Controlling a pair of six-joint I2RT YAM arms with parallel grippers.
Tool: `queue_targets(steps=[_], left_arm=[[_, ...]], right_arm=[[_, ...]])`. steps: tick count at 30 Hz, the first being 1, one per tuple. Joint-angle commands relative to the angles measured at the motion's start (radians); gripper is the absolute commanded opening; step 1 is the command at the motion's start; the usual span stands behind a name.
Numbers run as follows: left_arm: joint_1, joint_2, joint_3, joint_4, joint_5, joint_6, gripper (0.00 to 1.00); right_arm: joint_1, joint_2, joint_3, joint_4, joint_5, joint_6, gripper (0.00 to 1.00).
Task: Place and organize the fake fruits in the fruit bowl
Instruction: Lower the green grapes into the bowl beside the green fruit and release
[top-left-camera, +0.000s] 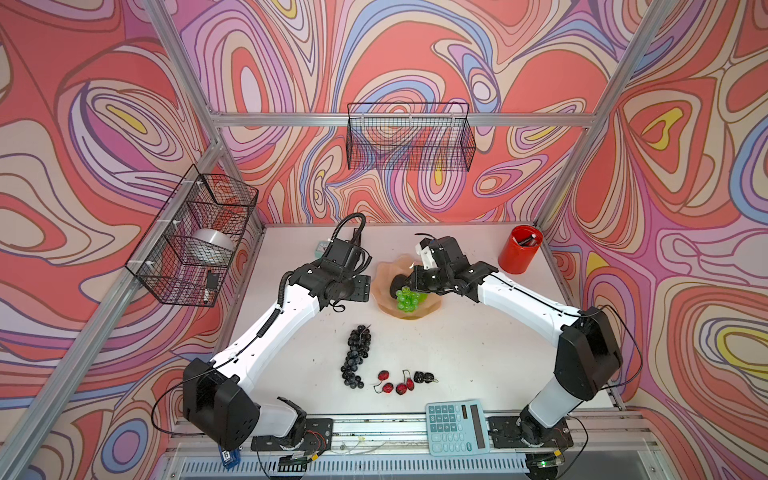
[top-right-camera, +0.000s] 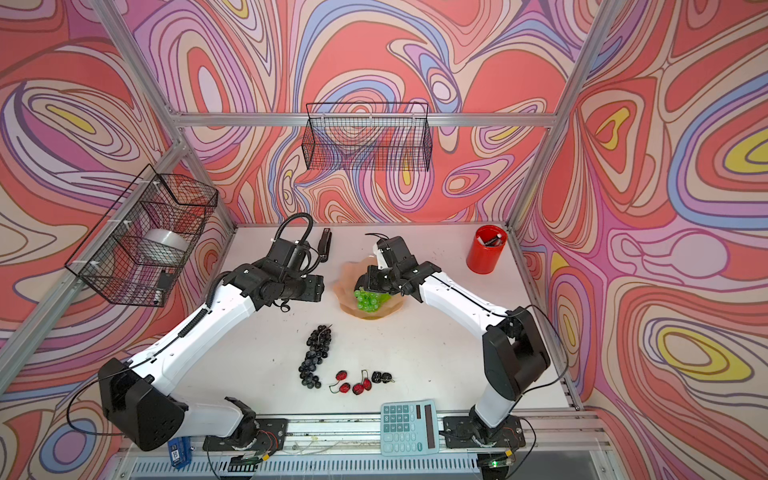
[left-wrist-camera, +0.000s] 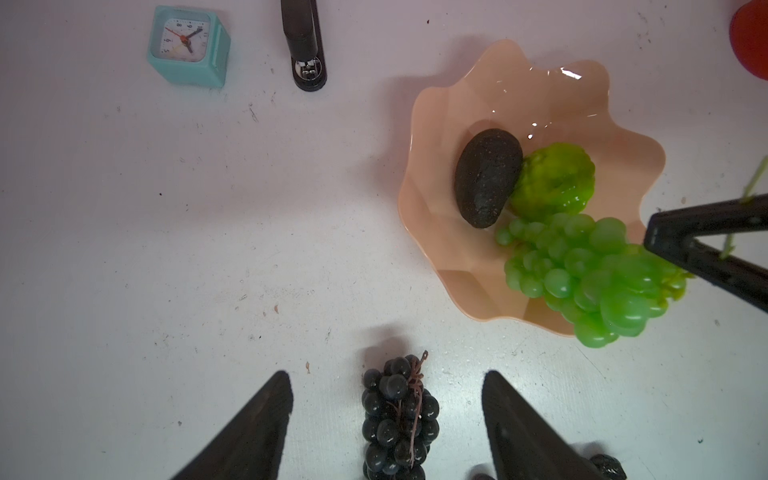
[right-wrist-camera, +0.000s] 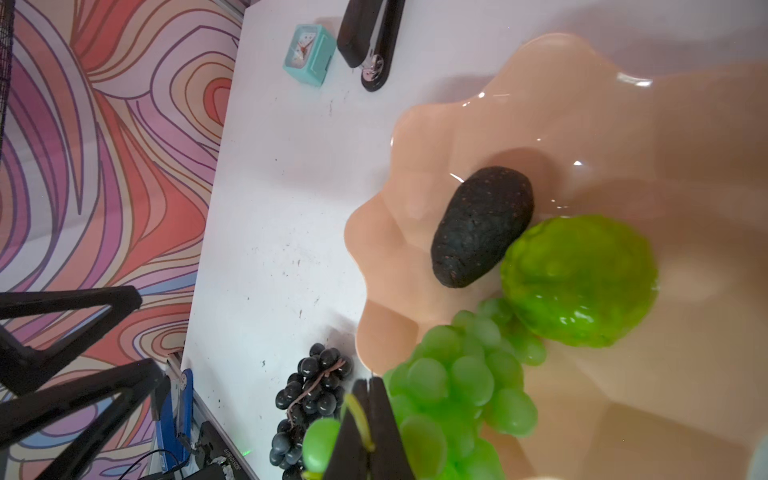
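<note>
1. Right hand (right-wrist-camera: 368, 399) pinches the green grape bunch (right-wrist-camera: 453, 386) by its stem, over the fruit bowl (right-wrist-camera: 395, 216) rim below; dropped here, it may roll out.
2. Left hand (left-wrist-camera: 386, 376), spread, hovers over the dark purple grape bunch (left-wrist-camera: 395, 419).

We see our right gripper (right-wrist-camera: 369, 384) pinched tight on the yellow-green stem of a translucent green plastic grape bunch (right-wrist-camera: 453, 399), whose grapes cover part of the scalloped rim of a wide, glossy peach-pink bowl (right-wrist-camera: 415, 166). Inside the bowl a dark, pebbled avocado (right-wrist-camera: 482, 226) lies touching a bumpy lime-green ball (right-wrist-camera: 579, 280). On the white tabletop (right-wrist-camera: 282, 187) beside the bowl we find a dark purple grape bunch (right-wrist-camera: 311, 399); farther off stand a small teal square clock (right-wrist-camera: 309, 54) and a black stapler (right-wrist-camera: 370, 41).
</note>
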Motion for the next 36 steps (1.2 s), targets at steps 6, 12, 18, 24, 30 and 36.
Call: queue_targets(steps=[6,12,18,24,30,36], left_arm=[[0.004,-0.015,-0.015,-0.013,-0.009,0.001,0.75],[0.004,-0.010,-0.003,-0.029,-0.011,0.003,0.75],[0.004,0.005,0.015,-0.037,-0.008,0.005,0.75],[0.004,0.013,0.021,-0.038,-0.001,0.001,0.75],[0.004,0.025,0.025,-0.042,0.004,0.001,0.75],[0.004,0.027,0.023,-0.051,0.010,0.003,0.75]], right_arm=[[-0.059,-0.049,-0.065,0.063,-0.005,-0.055,0.00],[-0.101,-0.037,-0.113,0.095,-0.017,-0.096,0.00],[-0.157,0.002,-0.127,0.122,-0.072,-0.113,0.00],[-0.179,0.016,-0.139,0.131,-0.059,-0.142,0.00],[-0.224,0.069,-0.118,0.144,-0.084,-0.176,0.00],[-0.225,0.159,-0.077,0.153,-0.108,-0.198,0.00]])
